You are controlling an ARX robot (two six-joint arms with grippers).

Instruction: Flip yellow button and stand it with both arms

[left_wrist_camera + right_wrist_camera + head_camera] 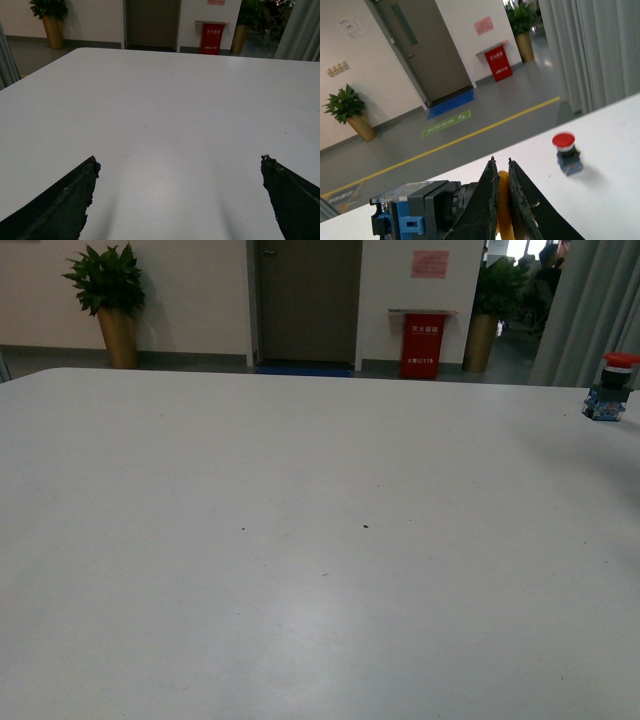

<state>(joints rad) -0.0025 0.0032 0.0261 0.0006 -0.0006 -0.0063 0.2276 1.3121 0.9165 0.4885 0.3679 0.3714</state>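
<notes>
In the right wrist view my right gripper (500, 161) is shut on the yellow button (503, 200). Its fingers clamp the flat yellow-orange cap edge-on. The button lies sideways, its black body and blue terminal block (407, 215) sticking out to one side, above the white table. In the left wrist view my left gripper (180, 162) is open and empty, its two dark fingertips (75, 195) wide apart over bare table. Neither arm nor the yellow button shows in the front view.
A red-topped button with a blue block (609, 389) stands upright at the table's far right edge; it also shows in the right wrist view (567, 152). The white table (300, 540) spans the front view. Beyond it are a door, potted plants and a red box.
</notes>
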